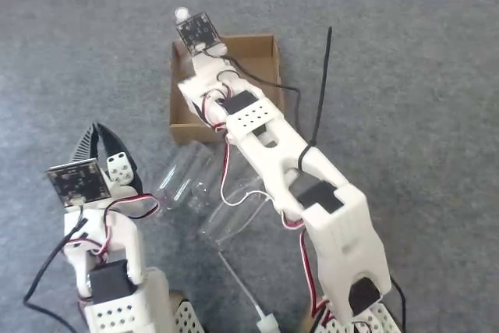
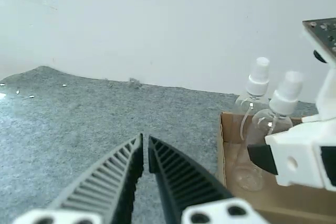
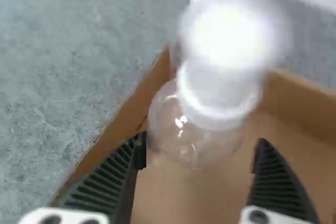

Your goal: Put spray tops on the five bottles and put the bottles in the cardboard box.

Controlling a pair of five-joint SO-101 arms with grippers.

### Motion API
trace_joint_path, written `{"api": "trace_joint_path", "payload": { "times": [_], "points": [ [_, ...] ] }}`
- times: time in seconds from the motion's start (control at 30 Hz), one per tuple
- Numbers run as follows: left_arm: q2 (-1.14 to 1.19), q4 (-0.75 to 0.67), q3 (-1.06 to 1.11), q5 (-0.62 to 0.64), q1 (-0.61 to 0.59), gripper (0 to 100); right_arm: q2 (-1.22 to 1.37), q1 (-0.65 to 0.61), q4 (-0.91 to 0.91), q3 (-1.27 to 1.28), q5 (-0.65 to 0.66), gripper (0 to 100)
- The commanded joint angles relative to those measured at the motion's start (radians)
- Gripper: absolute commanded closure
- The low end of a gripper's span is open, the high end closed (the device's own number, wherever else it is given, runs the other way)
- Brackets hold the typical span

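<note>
Right claw [image 3: 200,142] gapes around a capped bottle [image 3: 210,103] — inside the cardboard box [image 3: 113,140].

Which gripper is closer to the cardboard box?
Right. The right gripper is over the cardboard box, its jaws either side of a bottle standing inside. The left gripper is off to the side, over the grey carpet.

I get the high view from a fixed camera above the near edge. It faces down over the grey table [image 1: 405,76], with the cardboard box [image 1: 273,60] at far centre. The left wrist camera sits low behind the left gripper [image 2: 145,144] and faces the far white wall [image 2: 157,24]; the box lies right of its line of sight. The right wrist camera looks steeply down past the right gripper [image 3: 199,150], very near, into that box. All three views share the box.
</note>
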Motion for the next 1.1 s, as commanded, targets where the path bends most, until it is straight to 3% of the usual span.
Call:
{"api": "trace_joint_path", "payload": {
  "times": [0.0,1.07],
  "points": [
    [-0.014,-0.020,-0.038,0.011,0.002,99,-0.035,-0.008,0.041,-0.032,-0.006,67.5],
    [-0.014,-0.020,-0.038,0.011,0.002,99,-0.051,-0.038,0.033,-0.037,0.066,67.6]
  ]
}}
